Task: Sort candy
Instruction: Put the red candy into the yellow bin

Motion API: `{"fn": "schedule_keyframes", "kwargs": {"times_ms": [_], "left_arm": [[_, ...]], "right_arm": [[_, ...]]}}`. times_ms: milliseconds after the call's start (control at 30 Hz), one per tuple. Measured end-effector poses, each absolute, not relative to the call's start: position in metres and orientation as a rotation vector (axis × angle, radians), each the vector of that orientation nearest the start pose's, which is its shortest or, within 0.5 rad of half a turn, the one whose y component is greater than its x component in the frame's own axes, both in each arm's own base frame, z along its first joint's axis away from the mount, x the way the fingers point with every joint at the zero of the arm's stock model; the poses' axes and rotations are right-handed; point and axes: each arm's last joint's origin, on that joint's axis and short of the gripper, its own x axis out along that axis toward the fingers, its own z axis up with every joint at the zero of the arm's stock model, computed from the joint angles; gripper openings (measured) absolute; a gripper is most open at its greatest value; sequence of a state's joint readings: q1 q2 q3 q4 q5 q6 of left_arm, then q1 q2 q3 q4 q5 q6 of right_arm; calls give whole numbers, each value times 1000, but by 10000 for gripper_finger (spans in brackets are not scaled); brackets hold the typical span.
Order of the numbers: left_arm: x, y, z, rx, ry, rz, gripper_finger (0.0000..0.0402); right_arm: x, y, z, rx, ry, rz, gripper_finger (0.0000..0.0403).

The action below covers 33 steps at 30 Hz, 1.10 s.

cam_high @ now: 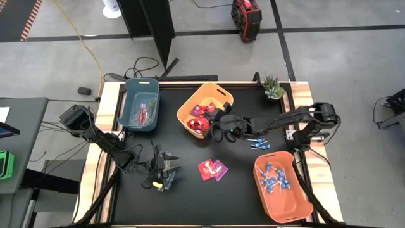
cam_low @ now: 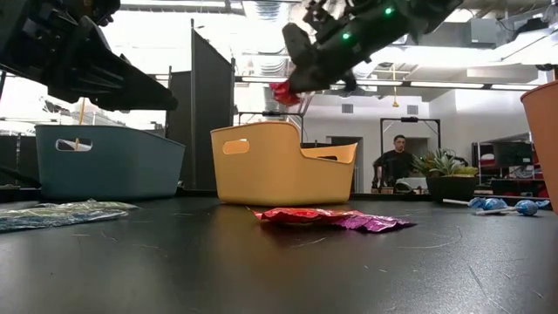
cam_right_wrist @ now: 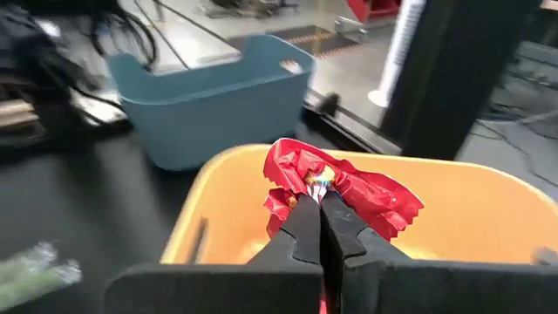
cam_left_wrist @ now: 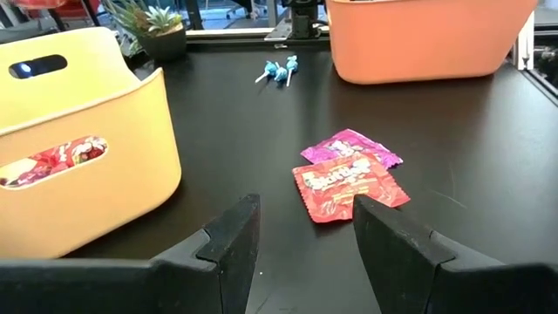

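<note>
Black table (cam_high: 190, 196): right gripper (cam_right_wrist: 321, 228) clamped on red packet (cam_right_wrist: 336, 187) above yellow bin (cam_high: 204, 99). Left gripper (cam_left_wrist: 305, 231) fingers apart, at 7 o'clock, empty; two packets (cam_high: 212, 169) mid-table.

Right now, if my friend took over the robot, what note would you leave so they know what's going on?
Right gripper: shut on a red packet, held above the yellow bin.
Left gripper: open, empty, low over the table, facing two packets on the mat.
Done: red packets in the yellow bin, lollipops in the orange bin, stick packets in the blue bin.
Left: drop the held packet; sort the two packets, the loose lollipops and the stick packets lying on the table.
</note>
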State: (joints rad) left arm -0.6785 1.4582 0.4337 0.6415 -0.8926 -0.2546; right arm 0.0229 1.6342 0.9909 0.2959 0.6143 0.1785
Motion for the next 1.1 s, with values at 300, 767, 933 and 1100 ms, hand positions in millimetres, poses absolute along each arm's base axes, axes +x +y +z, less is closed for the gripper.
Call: {"fn": "schedule_keyframes", "kwargs": {"times_ms": [300, 767, 933, 1100], "left_arm": [[208, -139, 156, 17, 242, 237, 178], [208, -138, 156, 28, 239, 249, 178], [211, -134, 156, 20, 238, 270, 178], [213, -130, 156, 3, 233, 288, 178]], "right_arm": [[368, -23, 222, 63, 246, -616, 14], [335, -43, 188, 250, 70, -602, 97], [335, -44, 186, 268, 79, -589, 179], [336, -37, 191, 204, 55, -559, 255]]}}
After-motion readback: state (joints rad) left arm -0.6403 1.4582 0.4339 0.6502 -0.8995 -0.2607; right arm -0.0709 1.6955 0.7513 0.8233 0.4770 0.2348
